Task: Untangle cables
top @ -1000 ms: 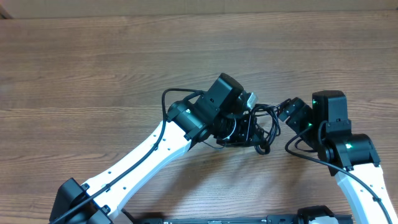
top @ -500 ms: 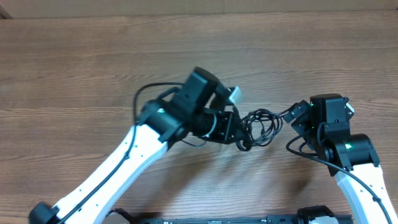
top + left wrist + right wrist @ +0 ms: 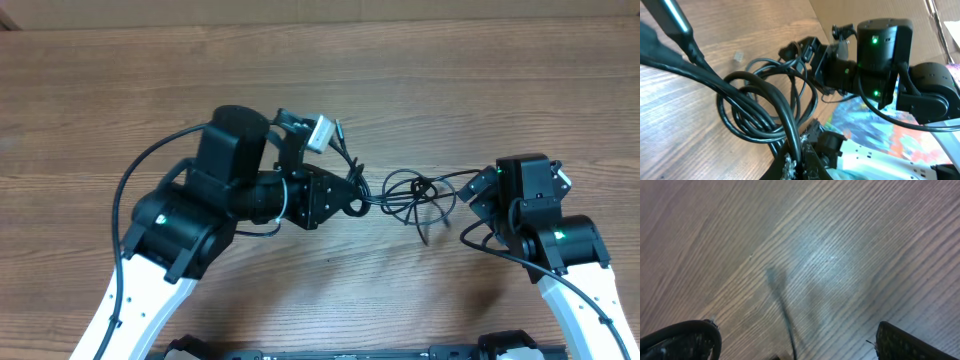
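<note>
The cables (image 3: pixel 415 195) are a bunch of thin black loops hanging between my two grippers above the wooden table. My left gripper (image 3: pixel 352 197) is shut on a strand at the bunch's left side. In the left wrist view the jaws (image 3: pixel 797 157) pinch one cord, and the loops (image 3: pixel 765 107) spread out ahead of them. My right gripper (image 3: pixel 478 188) is at the bunch's right end, where one strand reaches it. In the right wrist view its fingers (image 3: pixel 795 347) stand wide apart, with one thin blurred strand (image 3: pixel 785 315) running between them.
The wooden table (image 3: pixel 450 90) lies under everything. A small loose cable end (image 3: pixel 425 235) hangs below the bunch. The right arm's body (image 3: pixel 885 55) faces the left wrist camera closely. Thicker black arm wires run along both arms.
My left arm has swung left and lifted, pulling the bunch out from a tight clump into longer, looser loops. The right gripper drew back slightly to the right, then stayed.
</note>
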Motion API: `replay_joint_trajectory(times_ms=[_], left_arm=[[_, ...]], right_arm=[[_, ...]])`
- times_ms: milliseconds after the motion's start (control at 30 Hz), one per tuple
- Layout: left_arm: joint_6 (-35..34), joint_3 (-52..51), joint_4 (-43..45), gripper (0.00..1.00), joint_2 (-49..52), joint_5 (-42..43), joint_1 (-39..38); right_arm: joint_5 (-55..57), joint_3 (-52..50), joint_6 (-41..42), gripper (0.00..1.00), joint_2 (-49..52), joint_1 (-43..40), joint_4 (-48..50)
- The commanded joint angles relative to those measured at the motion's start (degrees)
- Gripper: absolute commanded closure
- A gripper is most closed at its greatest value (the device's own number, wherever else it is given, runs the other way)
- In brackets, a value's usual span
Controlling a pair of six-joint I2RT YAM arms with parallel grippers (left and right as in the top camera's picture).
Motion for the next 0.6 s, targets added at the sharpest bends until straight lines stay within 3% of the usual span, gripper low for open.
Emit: replay_joint_trajectory(times_ms=[0, 233, 433, 567], left_arm=[[2.3, 0.9, 0.3, 0.96, -1.9, -2.5, 0.9], [2.3, 0.9, 1.3, 0.96, -1.9, -4.6, 0.9], [2.3, 0.9, 0.8, 0.96, -1.8, -24.5, 0.9], [2.9, 0.9, 1.6, 0.96, -1.8, -27.7, 0.9]], right_arm=[[2.9, -0.2, 1.0, 0.00, 0.0, -0.5, -0.9], [2.7, -0.2, 0.6, 0.00, 0.0, -0.5, -1.4], [-2.1, -0.2, -5.9, 0.00, 0.0, -0.5, -1.9], [-2.6, -0.2, -6.4, 0.00, 0.0, -0.5, -2.1]])
